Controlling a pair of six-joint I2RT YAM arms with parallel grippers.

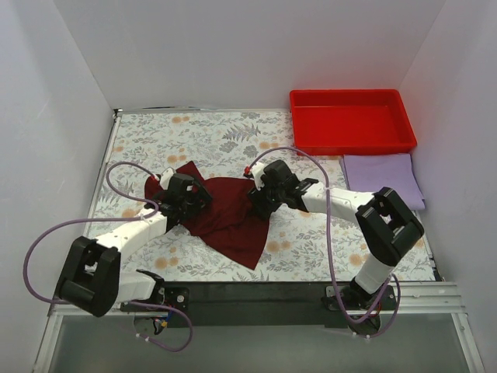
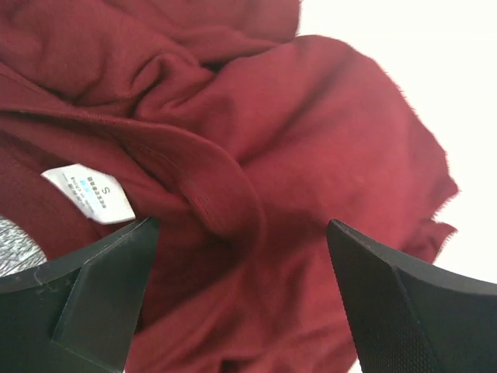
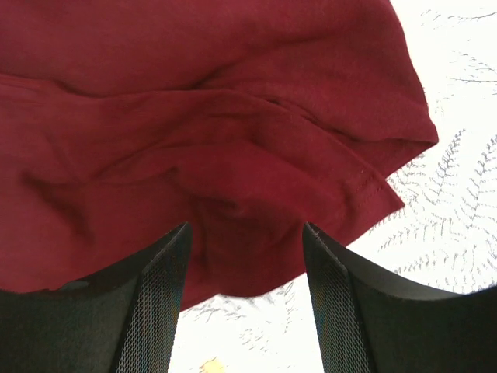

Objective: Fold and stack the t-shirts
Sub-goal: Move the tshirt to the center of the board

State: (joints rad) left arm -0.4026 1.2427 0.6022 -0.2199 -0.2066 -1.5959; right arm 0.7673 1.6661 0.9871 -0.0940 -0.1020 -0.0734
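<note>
On the left, our left gripper (image 2: 241, 229) hangs wide open over the collar of the maroon t-shirt (image 1: 229, 216), which lies rumpled mid-table. We want one layer beside the size tag (image 2: 87, 193), not the whole bunch. Our right gripper (image 3: 245, 229), jaws partly apart, straddles the hem: pinch it square, then lift together. Far right, the lavender t-shirt (image 1: 382, 177) lies flat by the red tray (image 1: 351, 148).
</note>
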